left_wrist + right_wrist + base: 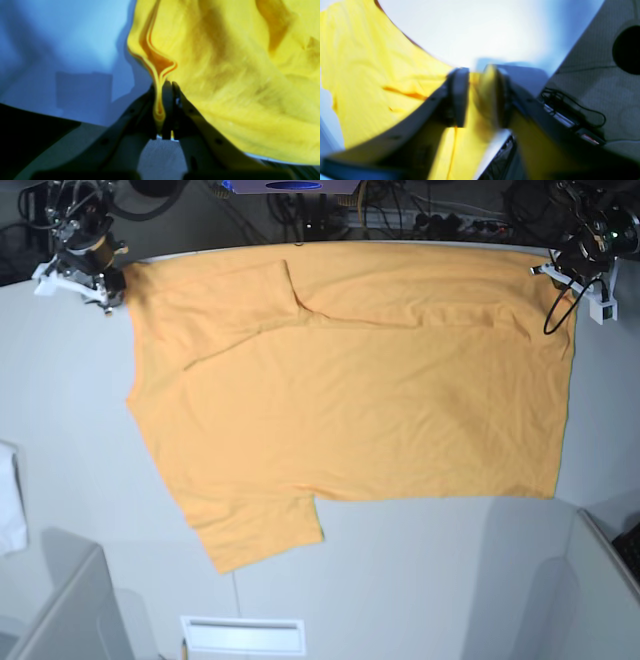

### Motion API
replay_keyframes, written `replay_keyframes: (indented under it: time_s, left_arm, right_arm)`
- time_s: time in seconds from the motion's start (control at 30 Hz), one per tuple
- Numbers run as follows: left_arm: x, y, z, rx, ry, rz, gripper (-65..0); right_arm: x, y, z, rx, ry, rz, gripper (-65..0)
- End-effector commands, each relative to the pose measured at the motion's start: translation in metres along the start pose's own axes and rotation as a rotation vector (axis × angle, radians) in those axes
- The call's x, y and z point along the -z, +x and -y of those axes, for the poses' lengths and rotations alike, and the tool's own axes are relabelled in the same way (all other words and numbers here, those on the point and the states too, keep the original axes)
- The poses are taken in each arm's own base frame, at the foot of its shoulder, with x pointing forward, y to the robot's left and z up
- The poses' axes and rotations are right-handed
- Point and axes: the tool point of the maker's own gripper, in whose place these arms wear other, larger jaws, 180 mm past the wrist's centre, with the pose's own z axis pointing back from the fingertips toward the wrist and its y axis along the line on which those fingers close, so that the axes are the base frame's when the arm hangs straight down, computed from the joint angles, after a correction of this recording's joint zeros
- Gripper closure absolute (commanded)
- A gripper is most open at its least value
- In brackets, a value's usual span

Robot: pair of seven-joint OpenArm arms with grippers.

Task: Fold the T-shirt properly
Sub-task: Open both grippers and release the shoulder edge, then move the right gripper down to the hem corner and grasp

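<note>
The light-orange T-shirt (350,400) lies spread on the white table (420,570), its upper edge along the table's far side and one sleeve pointing toward the near edge. At the far right corner, my left gripper (565,275) is shut on a pinched fold of the T-shirt (237,75); the left wrist view shows the fabric squeezed between the left gripper's (162,85) fingers. At the far left corner, my right gripper (105,280) stands at the shirt's other corner. The blurred right wrist view shows the right gripper (476,72) with its jaws apart and the T-shirt (370,75) loose in the gap.
A white cloth (8,500) hangs at the table's left edge. Cables (400,215) and equipment run behind the far edge. Grey panels (60,610) stand at the near left and near right corners. A white slot (243,635) sits at the near edge.
</note>
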Motion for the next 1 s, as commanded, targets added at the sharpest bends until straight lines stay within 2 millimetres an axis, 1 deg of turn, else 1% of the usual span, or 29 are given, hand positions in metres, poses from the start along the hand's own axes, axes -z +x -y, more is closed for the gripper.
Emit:
replay_keyframes:
  time_s: [0.0, 0.03, 0.07, 0.17, 0.2, 0.23, 0.27, 0.3, 0.37, 0.4, 0.5, 0.53, 0.57, 0.63, 0.67, 0.73, 0.8, 0.87, 0.97]
  left_arm:
    - [-0.006, 0.008, -0.009, 0.007, 0.023, 0.026, -8.6]
    - [-0.008, 0.007, -0.015, -0.010, 0.035, 0.031, -17.3]
    - [-0.011, 0.007, -0.021, -0.027, 0.050, 0.038, -23.9]
    - [-0.019, 0.010, -0.036, -0.066, 0.085, 0.067, -39.8]
    - [-0.022, 0.012, -0.042, -0.075, 0.099, 0.078, -43.6]
    - [-0.025, 0.014, -0.046, -0.085, 0.108, 0.088, -46.1]
    - [-0.028, 0.015, -0.050, -0.091, 0.119, 0.097, -47.7]
    - [-0.032, 0.021, -0.053, -0.100, 0.129, 0.119, -48.2]
    - [-0.047, 0.037, -0.065, -0.097, 0.174, 0.173, -47.2]
    - [-0.053, 0.044, -0.067, -0.089, 0.184, 0.197, -46.4]
    - [-0.073, 0.073, -0.062, -0.036, 0.212, 0.284, -42.0]
    - [-0.078, 0.083, -0.059, -0.023, 0.215, 0.314, -39.8]
    - [-0.080, 0.093, -0.051, -0.001, 0.211, 0.335, -38.0]
    - [-0.078, 0.110, -0.035, 0.053, 0.180, 0.359, -34.7]
    - [-0.075, 0.115, -0.025, 0.080, 0.159, 0.360, -33.1]
    - [-0.068, 0.128, -0.004, 0.142, 0.114, 0.366, -30.3]
    - [-0.063, 0.135, 0.013, 0.185, 0.078, 0.367, -27.2]
    - [-0.060, 0.138, 0.025, 0.213, 0.054, 0.367, -23.0]
    - [-0.058, 0.143, 0.035, 0.233, 0.032, 0.374, -13.8]
  right_arm:
    - [-0.004, 0.011, -0.005, -0.014, 0.015, 0.032, -26.0]
    - [-0.005, 0.011, -0.005, -0.014, 0.014, 0.033, -25.2]
    - [-0.005, 0.011, -0.005, -0.014, 0.015, 0.034, -24.8]
    - [-0.005, 0.013, -0.006, -0.015, 0.018, 0.041, -24.6]
    - [-0.005, 0.014, -0.008, -0.014, 0.022, 0.045, -24.8]
    - [-0.005, 0.015, -0.009, -0.016, 0.022, 0.047, -24.6]
    - [-0.005, 0.018, -0.012, -0.022, 0.031, 0.056, -24.5]
    - [-0.006, 0.023, -0.020, -0.026, 0.047, 0.075, -24.5]
    - [-0.008, 0.031, -0.031, -0.033, 0.074, 0.107, -24.5]
    - [-0.008, 0.039, -0.040, -0.046, 0.097, 0.125, -24.5]
    - [-0.003, 0.060, -0.071, -0.083, 0.164, 0.154, -24.8]
    - [-0.001, 0.063, -0.088, -0.094, 0.200, 0.149, -24.8]
    - [0.004, 0.064, -0.101, -0.109, 0.223, 0.134, -24.8]
    - [0.016, 0.069, -0.127, -0.151, 0.265, 0.108, -24.9]
    - [0.024, 0.071, -0.137, -0.168, 0.273, 0.092, -24.9]
    - [0.043, 0.072, -0.149, -0.189, 0.270, 0.059, -24.9]
    - [0.056, 0.074, -0.163, -0.230, 0.289, 0.043, -24.9]
    - [0.064, 0.077, -0.176, -0.269, 0.316, 0.034, -24.8]
    - [0.076, 0.085, -0.198, -0.305, 0.349, 0.021, -24.9]
